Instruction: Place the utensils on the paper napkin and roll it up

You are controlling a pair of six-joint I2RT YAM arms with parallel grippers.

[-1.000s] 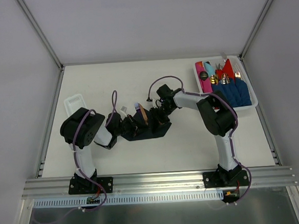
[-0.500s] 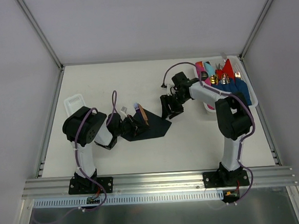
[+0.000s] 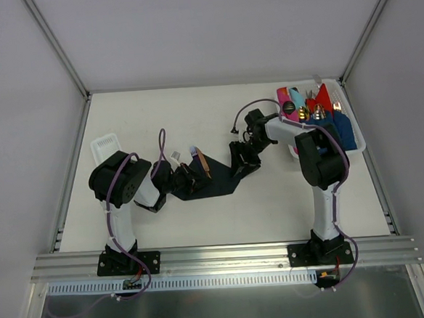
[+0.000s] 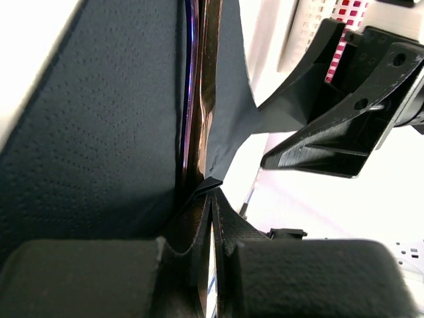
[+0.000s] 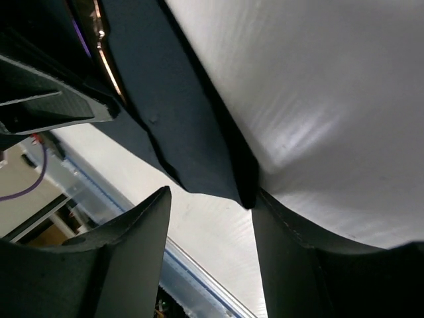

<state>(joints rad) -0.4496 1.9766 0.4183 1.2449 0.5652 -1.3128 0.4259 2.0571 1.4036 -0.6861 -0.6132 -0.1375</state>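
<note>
The near-black paper napkin lies flat mid-table, and it fills the left wrist view. Copper utensils lie along its left part, and they show as a shiny bar in the left wrist view. My left gripper is shut on a folded edge of the napkin beside the utensils. My right gripper is open at the napkin's right corner. In the right wrist view the corner hangs between the jaws and touches the right finger.
A white tray at the back right holds blue, red and pink rolled napkins and more utensils. A white basket sits at the left, behind my left arm. The table's front rail runs along the near edge.
My right gripper has moved toward the right and now sits at the napkin's right corner. The napkin lies flatter. My left gripper has stayed put, still clamped.
</note>
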